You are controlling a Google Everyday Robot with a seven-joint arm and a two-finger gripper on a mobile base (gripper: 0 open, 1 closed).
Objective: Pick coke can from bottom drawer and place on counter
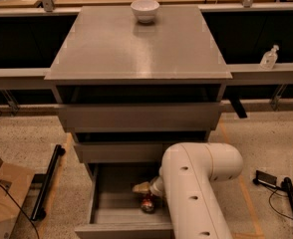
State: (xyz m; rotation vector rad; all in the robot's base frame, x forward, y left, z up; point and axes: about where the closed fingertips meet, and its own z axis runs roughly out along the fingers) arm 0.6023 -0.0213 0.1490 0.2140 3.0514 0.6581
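Note:
The bottom drawer [117, 229] is pulled open at the foot of the grey cabinet. The coke can [147, 203], red with a silver end, sits inside it near the middle right. My gripper [142, 188] reaches into the drawer from the right on the big white arm [199, 183] and sits just above and against the can's top. The arm hides the drawer's right side. The counter [136, 49] is the grey top of the cabinet, above.
A white bowl [145, 10] stands at the counter's far edge. The two upper drawers [139, 116] stick out slightly. A cardboard box [2, 195] and a black bar [47, 183] lie on the floor at left, cables and a black device [267, 179] at right. A clear bottle [269, 58] stands on the right ledge.

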